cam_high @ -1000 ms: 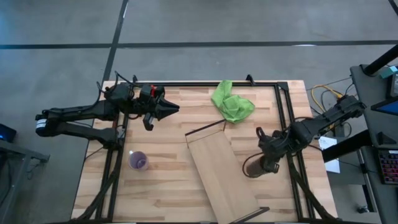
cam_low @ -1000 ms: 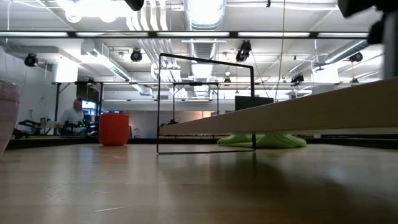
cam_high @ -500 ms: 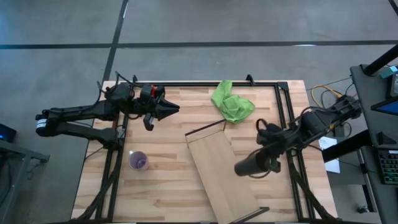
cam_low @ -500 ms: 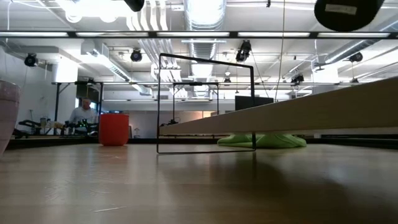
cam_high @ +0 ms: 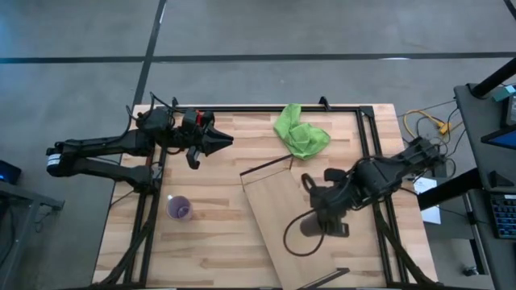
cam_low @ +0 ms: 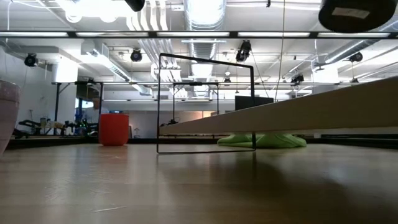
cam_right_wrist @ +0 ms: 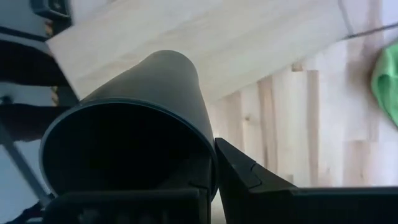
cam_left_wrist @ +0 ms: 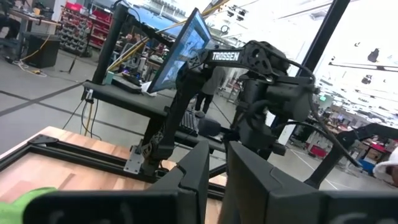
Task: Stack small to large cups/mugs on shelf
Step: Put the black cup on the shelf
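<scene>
My right gripper [cam_high: 326, 208] is shut on the black cup [cam_high: 301, 235] and holds it in the air over the light-wood shelf [cam_high: 282, 211]. The cup's base shows at the top right of the low view [cam_low: 351, 15]. The shelf stands raised on thin dark wire frames [cam_low: 205, 102]. The translucent purple cup [cam_high: 179, 208] stands on the table at the near left. The red cup [cam_low: 114, 129] stands at the far left, under my left arm. My left gripper [cam_high: 224, 141] is slightly open and empty, in the air at the far left. My right gripper holds the black cup by its rim wall [cam_right_wrist: 208, 155]. One finger [cam_right_wrist: 244, 175] lies outside the wall; the other is hidden in the dark inside of the cup. The cup is lifted clear above the shelf and tilted, its mouth toward the wrist.
A crumpled green cloth [cam_high: 301, 133] lies at the far middle of the table, just beyond the shelf's far end. A dark metal frame [cam_high: 367, 161] runs along the table's edges. Bare tabletop lies between the purple cup and the shelf.
My right gripper has lifted the black cup off the table to the right of the shelf. It has carried the cup up and toward the table's left until it hangs over the shelf. The cup has tipped from upright to tilted.
</scene>
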Robot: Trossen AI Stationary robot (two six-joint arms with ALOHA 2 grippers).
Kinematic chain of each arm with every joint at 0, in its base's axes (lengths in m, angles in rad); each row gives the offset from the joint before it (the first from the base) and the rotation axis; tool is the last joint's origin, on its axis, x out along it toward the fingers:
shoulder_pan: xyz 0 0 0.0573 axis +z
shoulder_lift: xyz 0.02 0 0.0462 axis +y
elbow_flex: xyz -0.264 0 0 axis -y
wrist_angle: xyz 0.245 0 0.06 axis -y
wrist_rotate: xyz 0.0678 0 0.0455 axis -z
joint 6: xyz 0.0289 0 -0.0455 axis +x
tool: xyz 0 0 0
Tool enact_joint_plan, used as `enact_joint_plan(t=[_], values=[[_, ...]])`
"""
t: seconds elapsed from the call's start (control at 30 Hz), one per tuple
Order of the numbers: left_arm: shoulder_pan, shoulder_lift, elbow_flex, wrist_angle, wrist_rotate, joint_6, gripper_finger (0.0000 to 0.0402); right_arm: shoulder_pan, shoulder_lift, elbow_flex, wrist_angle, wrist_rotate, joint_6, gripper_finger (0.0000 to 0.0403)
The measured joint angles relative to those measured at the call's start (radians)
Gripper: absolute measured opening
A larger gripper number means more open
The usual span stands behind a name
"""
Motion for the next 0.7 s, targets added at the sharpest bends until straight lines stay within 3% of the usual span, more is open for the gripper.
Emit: enact_joint_plan(t=[0.23,0.7], values=[[0.0,-0.002,0.0,0.003,0.0,-0.001,0.0047,0.009,0.07,0.063,-0.001,-0.098,-0.016,0.0009],[0.0,-0.002,-0.005,0.0,0.0,-0.002,0.0047,0.101,0.207,0.109,0.033,-0.109,-0.01,0.0009]])
